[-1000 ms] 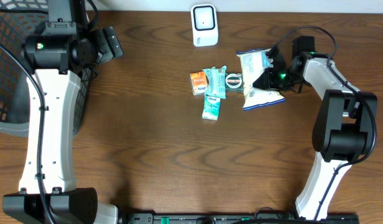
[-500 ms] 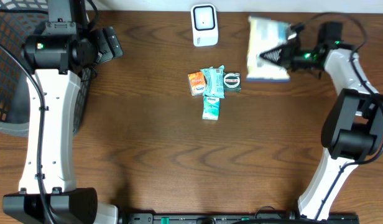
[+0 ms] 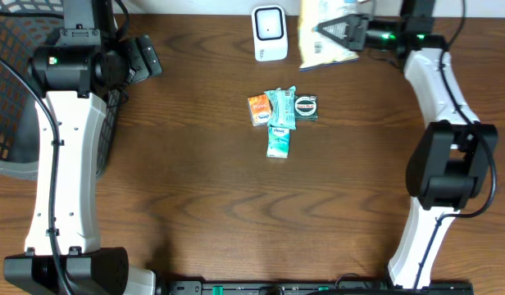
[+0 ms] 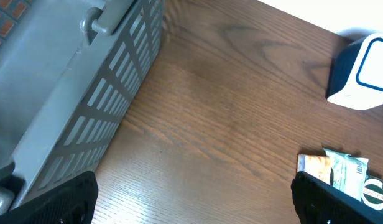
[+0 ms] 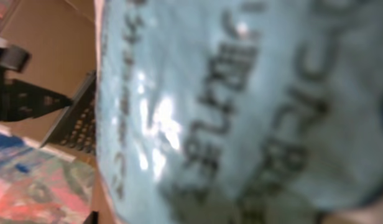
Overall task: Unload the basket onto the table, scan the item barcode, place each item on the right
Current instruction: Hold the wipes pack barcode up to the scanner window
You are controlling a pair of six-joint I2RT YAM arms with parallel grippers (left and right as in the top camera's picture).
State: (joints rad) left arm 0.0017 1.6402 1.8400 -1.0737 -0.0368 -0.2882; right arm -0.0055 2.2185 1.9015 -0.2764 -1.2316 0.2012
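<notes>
I'd turn the snack bag [image 3: 314,51] so its barcode squarely faces the scanner [image 3: 269,33] window, then hold it steady. My right gripper [image 3: 333,31] is clamped on the bag's edge, holding it aloft just beside the scanner. The left gripper [image 3: 147,59] waits near the basket [image 3: 6,82], fingers wide apart.

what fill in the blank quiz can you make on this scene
The right gripper is shut on the ____.
In the overhead view, that item is just to the ____ of the scanner.
The left gripper stands ____.
Missing words: bag; right; open.
</notes>
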